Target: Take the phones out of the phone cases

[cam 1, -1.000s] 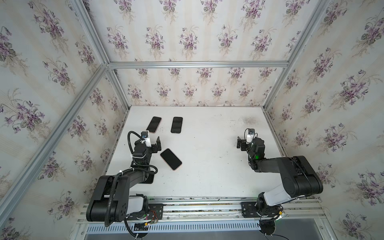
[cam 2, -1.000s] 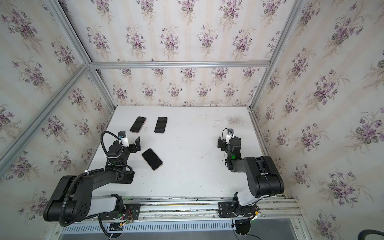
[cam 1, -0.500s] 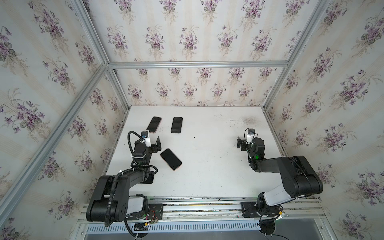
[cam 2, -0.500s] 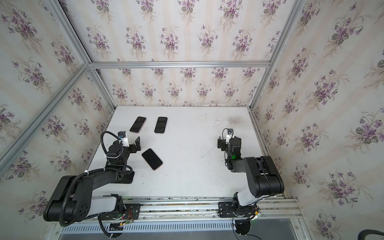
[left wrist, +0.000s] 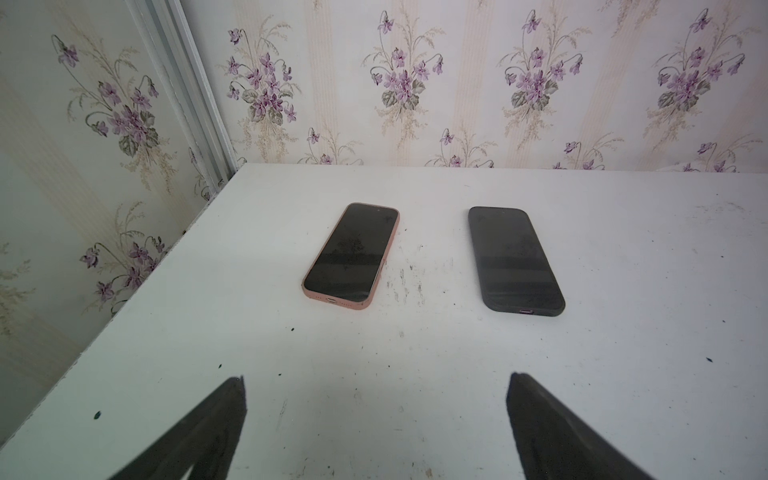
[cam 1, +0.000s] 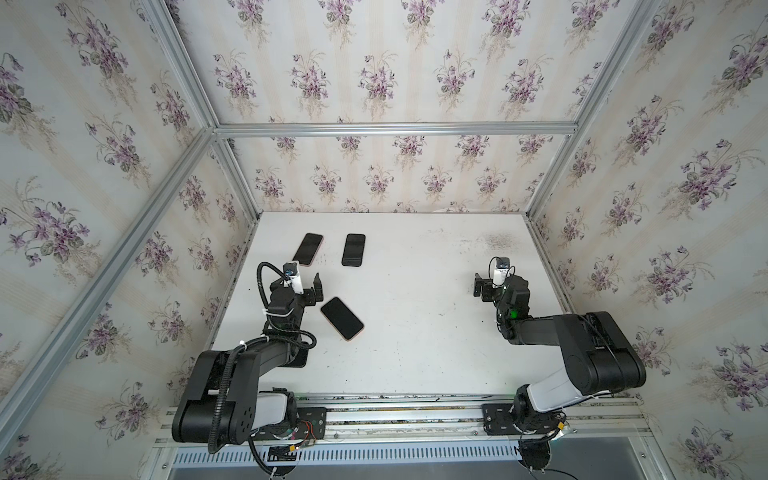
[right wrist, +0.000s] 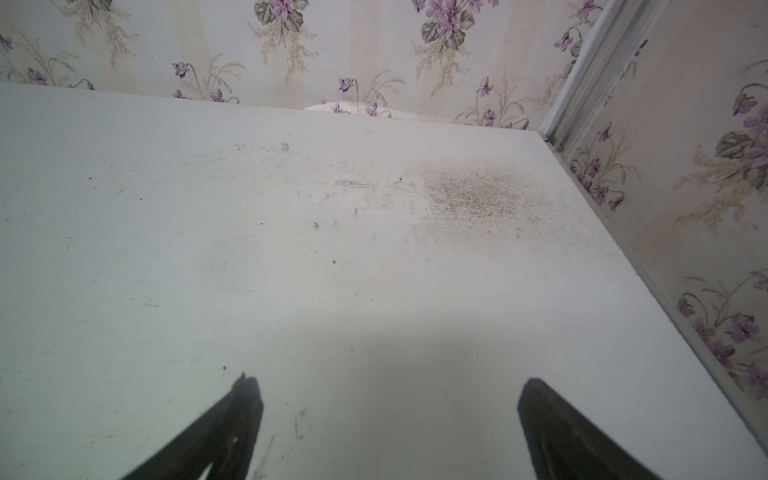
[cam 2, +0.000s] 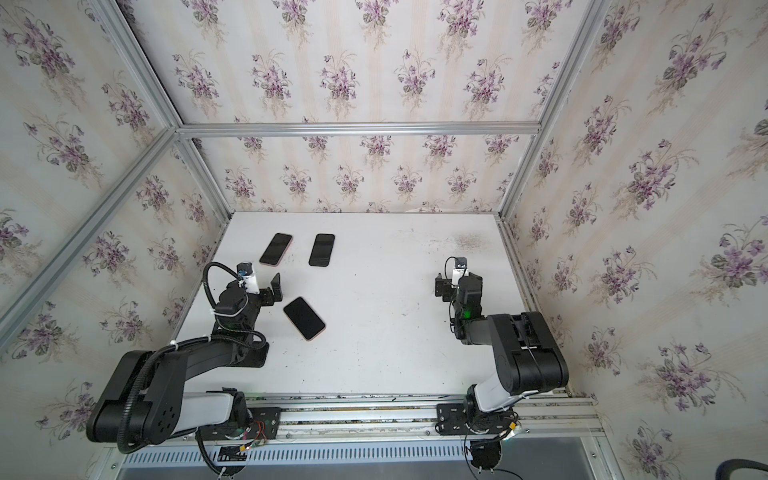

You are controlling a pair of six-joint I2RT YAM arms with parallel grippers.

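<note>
Four phones (cam 1: 342,318) crowd left of table (cam 1: 415,353) — right side open; left hand (left wrist: 376,378), right hand (right wrist: 389,381) both spread, holding nothing.

Pink-cased phone (cam 2: 304,318) flat on table (cam 2: 395,332), just beside left gripper (cam 2: 264,286).

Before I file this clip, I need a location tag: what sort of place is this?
Probably a robot data-collection booth, not a home: wallpapered panels on an aluminium frame box in a white table, and a left arm and right arm stand on a rail at its front.
</note>
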